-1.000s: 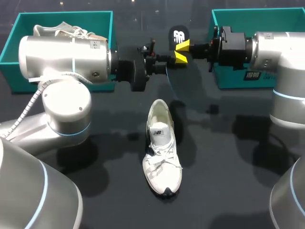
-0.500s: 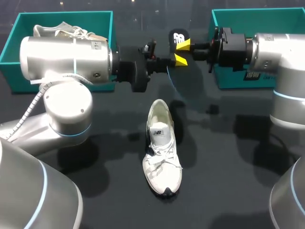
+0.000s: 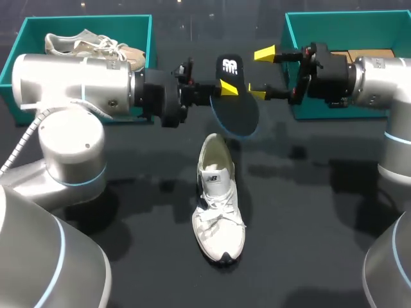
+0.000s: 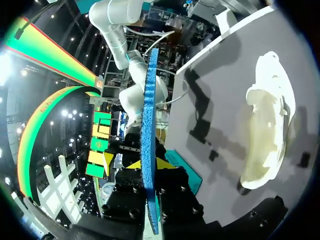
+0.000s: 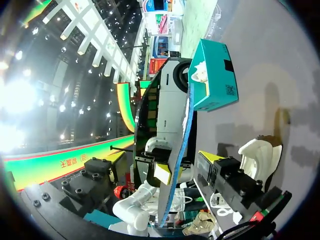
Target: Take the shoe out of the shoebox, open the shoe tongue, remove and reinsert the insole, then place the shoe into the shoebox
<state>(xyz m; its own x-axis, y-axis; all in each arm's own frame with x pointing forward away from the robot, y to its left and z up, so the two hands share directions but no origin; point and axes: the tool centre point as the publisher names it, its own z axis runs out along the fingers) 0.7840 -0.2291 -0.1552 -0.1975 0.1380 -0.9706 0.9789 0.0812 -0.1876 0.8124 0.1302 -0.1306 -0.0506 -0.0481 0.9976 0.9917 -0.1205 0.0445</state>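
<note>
Your left gripper point(image 3: 223, 87) is closed on the dark oval foam insole with the blue underside point(image 3: 236, 110). It pinches the insole's side edge near the middle, so the insole is held roughly flat, dark face up, well above the table and beyond the heel of the white lace-up sneaker point(image 3: 217, 199). The free toe end points towards the shoe's mouth, which probably suits feeding it back in.

Your right gripper point(image 3: 262, 75) stands wide open beside the insole, holding nothing and seemingly not touching it. It looks placed to steady the insole or guide it.

The sneaker lies flat on the black table point(image 3: 308, 212), heel towards the grippers, well apart from the teal cardboard shoebox point(image 3: 83, 19) at your left.
</note>
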